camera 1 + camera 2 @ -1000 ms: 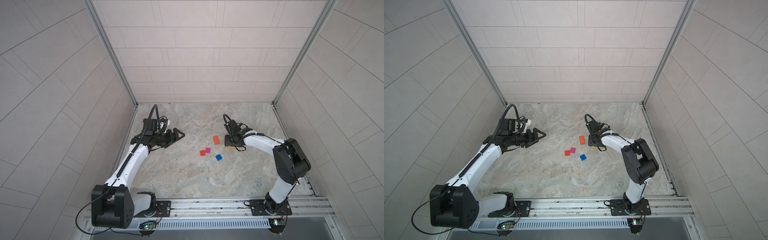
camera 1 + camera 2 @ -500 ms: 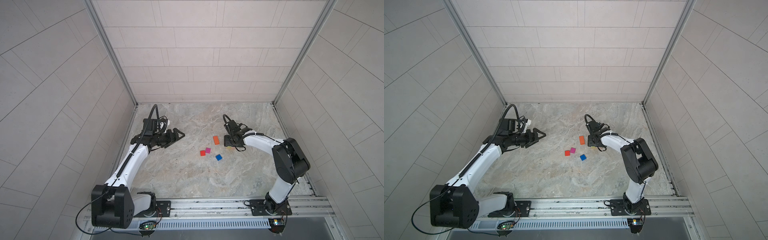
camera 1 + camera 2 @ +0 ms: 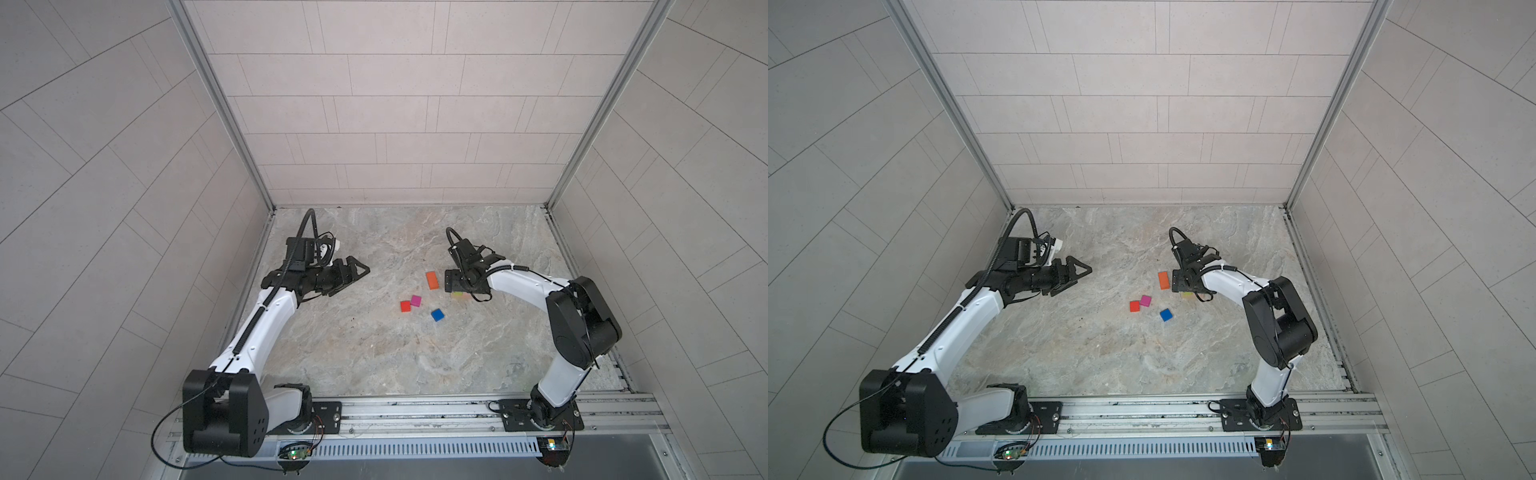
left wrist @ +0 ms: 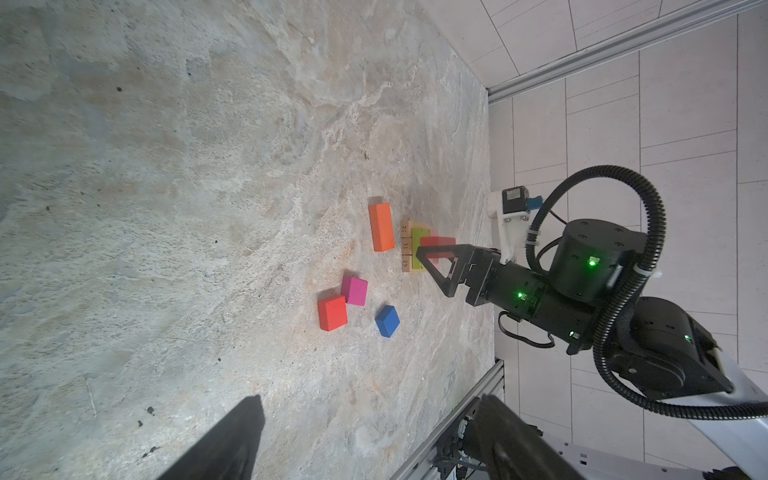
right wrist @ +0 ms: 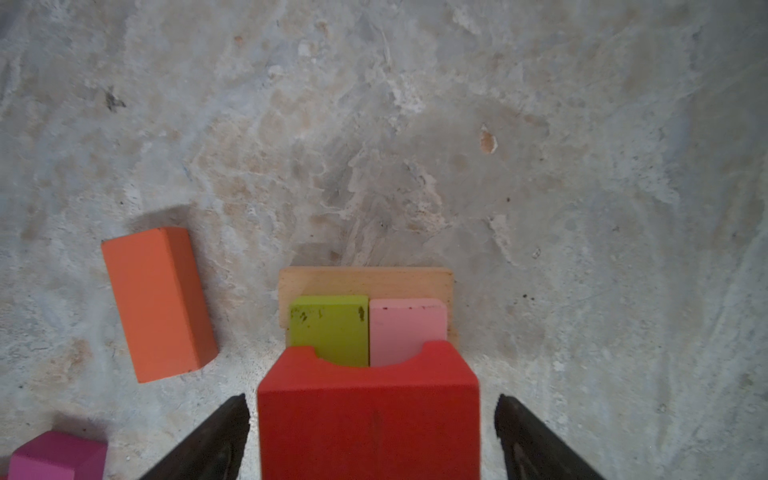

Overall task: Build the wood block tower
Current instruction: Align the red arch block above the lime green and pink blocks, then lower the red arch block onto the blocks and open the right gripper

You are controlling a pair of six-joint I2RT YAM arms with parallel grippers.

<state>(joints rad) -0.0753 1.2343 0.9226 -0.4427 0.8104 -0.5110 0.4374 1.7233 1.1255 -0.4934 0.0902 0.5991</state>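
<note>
**Hazard.** I am judging that any sideways drift while raising the right gripper (image 5: 370, 399) could make a finger clip the red notched piece (image 5: 368, 428). That would push it off the lime oblong (image 5: 328, 328) and pink oblong (image 5: 407, 328) and topple the wood block tower (image 4: 409, 249).

**Pose.** The right arm is reaching low, with its wrist pitching down over the tower. Its jaws are standing spread, with a gap on each side of the piece. In a top view the left gripper (image 3: 355, 276), also spread, is hovering well apart at the tower's 9 o'clock.
</note>
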